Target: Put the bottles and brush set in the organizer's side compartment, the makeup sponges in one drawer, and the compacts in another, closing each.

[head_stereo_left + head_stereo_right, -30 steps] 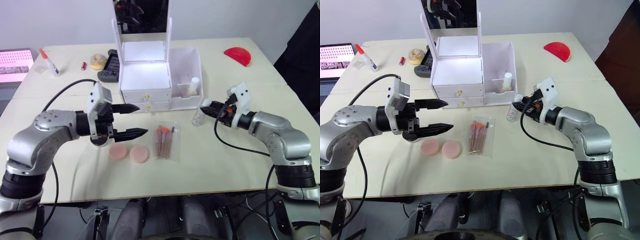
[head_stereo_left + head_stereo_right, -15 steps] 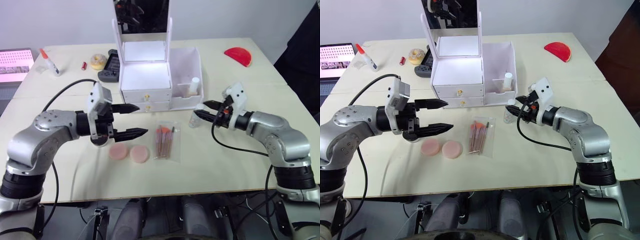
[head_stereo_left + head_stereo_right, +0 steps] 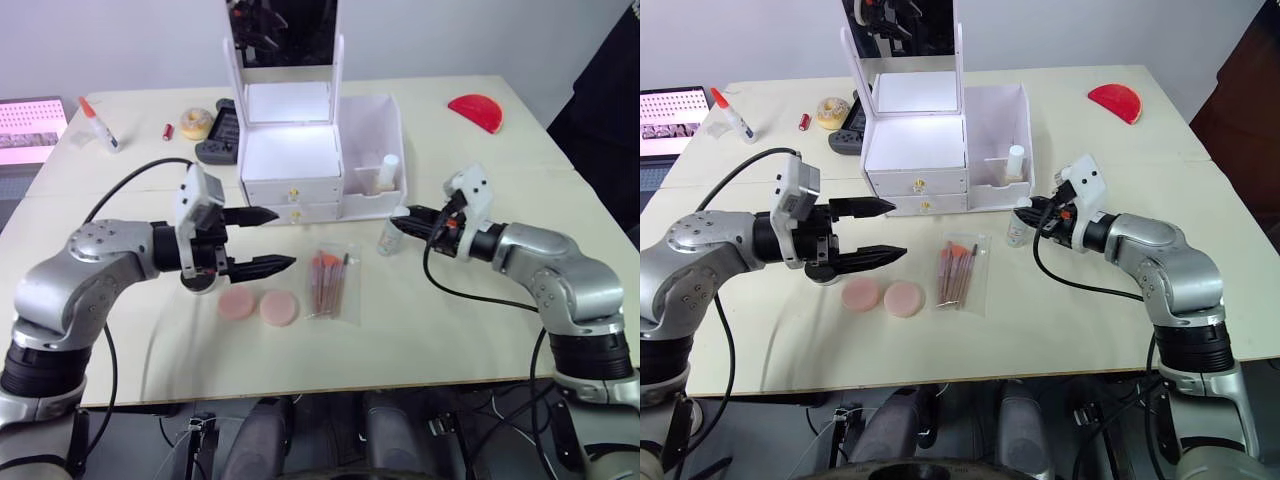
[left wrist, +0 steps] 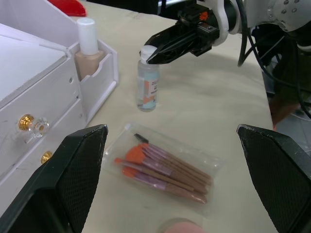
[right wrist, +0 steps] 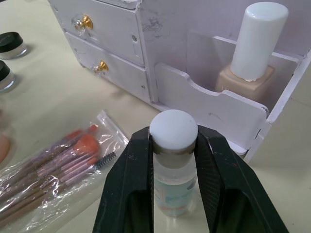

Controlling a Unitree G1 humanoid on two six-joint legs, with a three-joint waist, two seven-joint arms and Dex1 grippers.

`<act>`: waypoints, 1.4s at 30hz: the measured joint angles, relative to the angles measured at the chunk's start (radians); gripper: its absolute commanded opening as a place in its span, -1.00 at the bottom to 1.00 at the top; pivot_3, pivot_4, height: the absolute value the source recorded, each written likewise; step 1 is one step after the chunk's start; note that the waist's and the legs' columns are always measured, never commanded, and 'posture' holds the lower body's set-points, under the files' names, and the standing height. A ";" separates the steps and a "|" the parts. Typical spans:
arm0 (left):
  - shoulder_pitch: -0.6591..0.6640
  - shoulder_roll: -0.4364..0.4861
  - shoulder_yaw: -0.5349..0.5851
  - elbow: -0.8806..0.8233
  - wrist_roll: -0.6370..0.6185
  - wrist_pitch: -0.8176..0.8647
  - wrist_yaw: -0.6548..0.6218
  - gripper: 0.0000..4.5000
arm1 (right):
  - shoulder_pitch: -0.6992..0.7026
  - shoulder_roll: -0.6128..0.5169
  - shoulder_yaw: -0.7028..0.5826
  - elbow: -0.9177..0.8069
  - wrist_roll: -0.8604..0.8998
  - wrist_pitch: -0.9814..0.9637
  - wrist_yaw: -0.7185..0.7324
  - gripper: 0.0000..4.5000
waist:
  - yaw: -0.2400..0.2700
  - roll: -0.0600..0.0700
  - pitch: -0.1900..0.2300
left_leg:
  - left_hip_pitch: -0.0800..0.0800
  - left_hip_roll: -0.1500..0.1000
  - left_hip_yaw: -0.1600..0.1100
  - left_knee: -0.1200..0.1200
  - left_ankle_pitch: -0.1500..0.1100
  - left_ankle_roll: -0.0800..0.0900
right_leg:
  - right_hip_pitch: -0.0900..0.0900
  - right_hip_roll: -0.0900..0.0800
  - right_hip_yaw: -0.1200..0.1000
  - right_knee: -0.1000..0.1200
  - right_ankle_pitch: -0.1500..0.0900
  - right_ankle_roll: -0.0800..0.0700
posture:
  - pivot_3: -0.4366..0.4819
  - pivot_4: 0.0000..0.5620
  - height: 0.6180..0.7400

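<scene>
1. Black fingers of the right gripper (image 5: 174,160) pinched on the white cap of the slim clear bottle (image 3: 391,235), right of frame centre in the head views; bottle upright on the table (image 3: 450,330), just in front of the side compartment (image 3: 372,150).
2. Beige-liquid bottle (image 3: 384,175) standing upright inside that compartment, behind its lower front wall.
3. White organizer (image 3: 292,150) at upper centre, mirror (image 3: 283,30) upright at its back, both gold-knobbed drawers (image 3: 292,202) shut.
4. Left gripper (image 3: 258,240) at left of centre, spread wide and holding nothing, above the table just in front of the drawers, fingers pointing toward frame right.
5. Brush set (image 3: 331,282) flat on the table at centre, below the organizer, between the two grippers and touching neither.
6. Peach-pink makeup sponges (image 3: 259,305) side by side at lower centre, just left of the brush set, under and in front of the left gripper's lower finger.
7. Black compacts (image 5: 6,60) near the edge of the right wrist view, on the table beside the drawers; mostly hidden behind the left gripper in the head views.
8. Glue bottle (image 3: 99,124), donut with pale icing and a dark remote-like device (image 3: 218,135) at upper left; red half-round object (image 3: 477,110) at upper right.
</scene>
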 measured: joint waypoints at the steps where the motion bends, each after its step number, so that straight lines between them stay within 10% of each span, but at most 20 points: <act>1: -0.003 0.000 0.000 0.000 0.000 0.000 0.002 1.00 | 0.000 0.000 0.000 -0.002 0.000 0.002 -0.001 -0.70 | 0.000 0.000 0.000 | 0.000 0.000 0.000 0.000 0.000 0.000 | 0.000 0.000 0.000 0.000 0.000 0.000 | -0.05 -0.47 0.95; 10: -0.008 0.000 0.000 0.002 0.000 0.001 0.012 1.00 | -0.051 -0.005 0.003 -0.009 0.005 0.028 -0.004 -0.70 | -0.002 0.000 0.000 | 0.000 0.000 0.000 0.000 0.000 0.000 | 0.000 0.000 0.000 0.000 0.000 0.000 | -0.05 -0.47 0.95; 23: -0.072 0.014 0.073 0.011 -0.046 0.044 0.052 1.00 | -0.580 0.044 0.017 0.131 0.071 0.190 -0.064 -0.70 | -0.003 0.000 0.000 | 0.000 0.001 0.000 -0.001 0.000 0.000 | -0.001 0.002 0.000 0.000 0.001 -0.001 | -0.05 -0.47 0.95; 42: -0.071 0.022 0.114 -0.033 -0.086 0.067 0.122 1.00 | -0.535 0.172 0.207 0.493 -0.194 -0.094 -0.006 -0.70 | -0.007 0.000 0.000 | 0.000 0.000 0.001 -0.001 0.000 -0.001 | -0.003 0.002 0.001 0.003 0.001 -0.001 | -0.05 -0.47 0.95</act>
